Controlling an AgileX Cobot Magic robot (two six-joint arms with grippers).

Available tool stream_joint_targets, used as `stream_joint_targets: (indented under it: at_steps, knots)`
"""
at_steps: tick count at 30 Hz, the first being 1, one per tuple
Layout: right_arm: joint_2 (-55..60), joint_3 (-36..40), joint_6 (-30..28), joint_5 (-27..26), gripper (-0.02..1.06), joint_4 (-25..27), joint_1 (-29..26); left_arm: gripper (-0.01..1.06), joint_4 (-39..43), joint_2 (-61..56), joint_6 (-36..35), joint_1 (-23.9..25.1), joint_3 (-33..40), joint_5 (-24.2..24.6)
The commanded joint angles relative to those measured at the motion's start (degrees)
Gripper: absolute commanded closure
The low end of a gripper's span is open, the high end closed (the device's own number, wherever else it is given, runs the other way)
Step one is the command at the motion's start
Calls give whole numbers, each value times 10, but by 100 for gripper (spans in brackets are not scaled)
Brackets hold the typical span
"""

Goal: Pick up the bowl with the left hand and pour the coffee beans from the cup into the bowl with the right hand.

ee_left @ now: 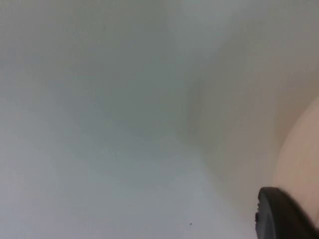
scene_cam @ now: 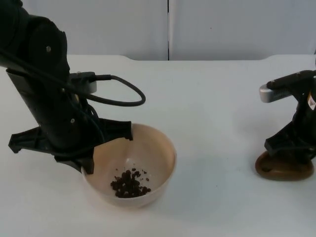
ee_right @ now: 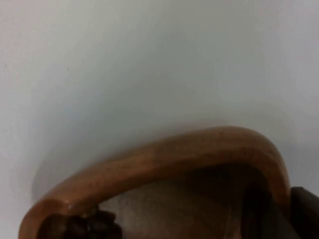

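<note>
Top view: left gripper (scene_cam: 86, 150) closed on rim of cream bowl (scene_cam: 160, 150), coffee beans (scene_cam: 129, 183) inside, on white tabletop (scene_cam: 212, 108). Right gripper (scene_cam: 291, 150) at wooden cup (scene_cam: 284, 169); grip state unclear.
Left wrist view: bowl wall (ee_left: 301, 154) beside fingertip (ee_left: 279, 216).
Right wrist view: cup rim (ee_right: 174, 154), few beans (ee_right: 82, 226) within.
</note>
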Motion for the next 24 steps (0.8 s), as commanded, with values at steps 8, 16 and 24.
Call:
stream_joint_targets:
  at_steps: [8,16,24]
  knots:
    - [7,0,4,-10,104,-10,-2,105,22,3,25,2,3,-1]
    - [7,0,10,-10,104,-10,-2,105,22,3,25,2,3,-3]
    - [7,0,10,-10,76,-10,-2,69,22,3,25,2,3,-5]
